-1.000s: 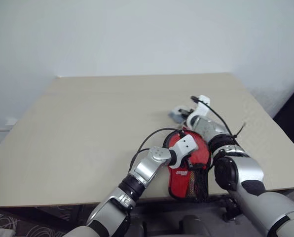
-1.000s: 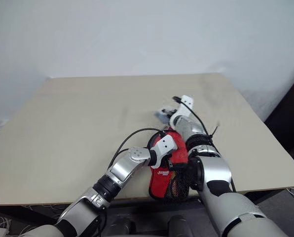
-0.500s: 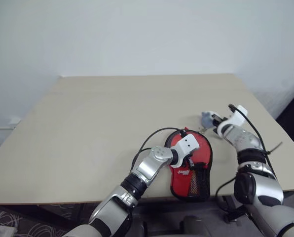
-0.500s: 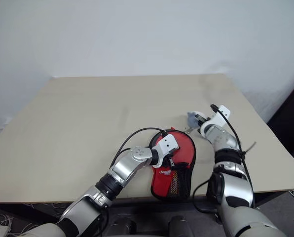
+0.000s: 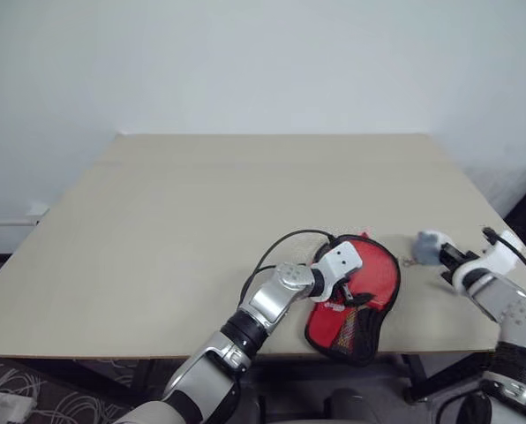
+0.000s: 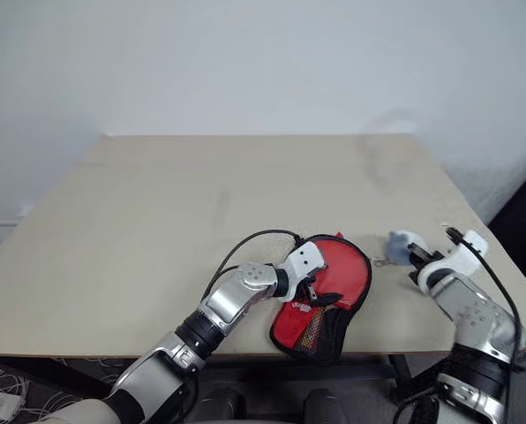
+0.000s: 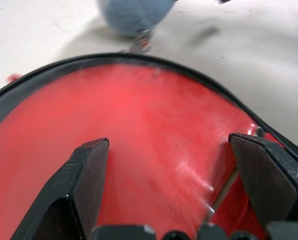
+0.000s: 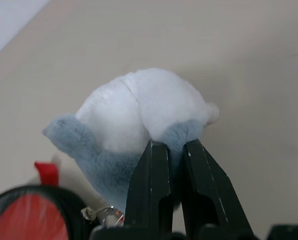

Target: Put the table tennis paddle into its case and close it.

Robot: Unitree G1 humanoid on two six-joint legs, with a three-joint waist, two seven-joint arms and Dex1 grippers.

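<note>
The broad beige tabletop [image 5: 201, 212] carries everything, its far half bare. At about five o'clock on it, at the near edge, lies the red paddle-shaped soft zip case with black piping and a mesh panel [image 5: 373, 269], its narrow handle end hanging just over the edge toward six o'clock. The table tennis paddle itself cannot be made out separately: the left wrist view shows a smooth red face ringed by a black rim, which may be the rubber of the bat inside the pouch or the pouch's own outer skin, and I cannot tell which.

The left pincer [image 7: 175, 165] rests over the round part of the case with its two black fingers [image 7: 86, 180] spread wide apart, one on each side of the red face, clamped on nothing.

At about four o'clock, well out from the case toward the tabletop's right edge, the right pincer [image 8: 173, 165] has its fingers pressed together on the grey underside of a small fluffy white-and-grey plush ball [image 6: 402, 245], which carries a small metal ring.

Judging from this, the case looks flat and largely shut, but the closing is still under way. What may remain is drawing the zip the rest of the way round.
</note>
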